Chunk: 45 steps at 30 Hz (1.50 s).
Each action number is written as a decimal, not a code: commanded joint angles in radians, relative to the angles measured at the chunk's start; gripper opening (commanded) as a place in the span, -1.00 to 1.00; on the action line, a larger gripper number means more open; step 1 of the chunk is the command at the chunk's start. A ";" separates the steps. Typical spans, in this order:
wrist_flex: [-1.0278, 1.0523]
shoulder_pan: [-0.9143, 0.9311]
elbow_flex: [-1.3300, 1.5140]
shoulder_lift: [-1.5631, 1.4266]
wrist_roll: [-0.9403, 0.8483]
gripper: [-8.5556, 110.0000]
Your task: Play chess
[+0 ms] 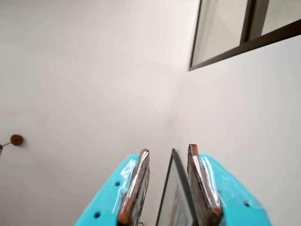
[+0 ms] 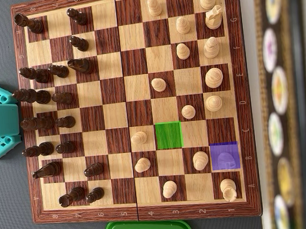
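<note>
Pincer (image 1: 168,153) raised, jaws slightly apart, seemingly empty

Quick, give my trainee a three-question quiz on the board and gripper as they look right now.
1. True or false: the green square holds a piece.
2. Which piece colour sits under the purple overlay: A dark, B light?
3. In the wrist view, what does the gripper face: board or wall?

Key: 1 false, it is bare. 2 B, a light piece shows through. 3 wall; the jaws stand apart, holding nothing, with a window frame above.

Glossy wooden chessboard (image 2: 135,102), smooth turned wood pieces (image 2: 214,78), shiny turquoise plastic jaws.
</note>
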State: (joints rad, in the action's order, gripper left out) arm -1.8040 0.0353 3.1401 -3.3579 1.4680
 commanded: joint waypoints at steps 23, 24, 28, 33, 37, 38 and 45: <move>0.000 -0.011 0.020 0.009 0.002 -0.64; 0.000 -0.012 0.020 0.009 0.002 -0.64; 0.000 -0.012 0.020 0.009 0.005 -0.64; 0.000 -0.012 0.020 0.009 0.005 -0.64; 0.002 -0.014 0.020 0.009 -0.005 -0.64; 0.003 -0.012 0.020 0.011 -0.005 -0.64; 0.087 0.000 -0.018 0.011 -0.008 -0.64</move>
State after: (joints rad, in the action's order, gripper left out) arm -1.7825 0.0307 3.1385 -3.3579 1.4680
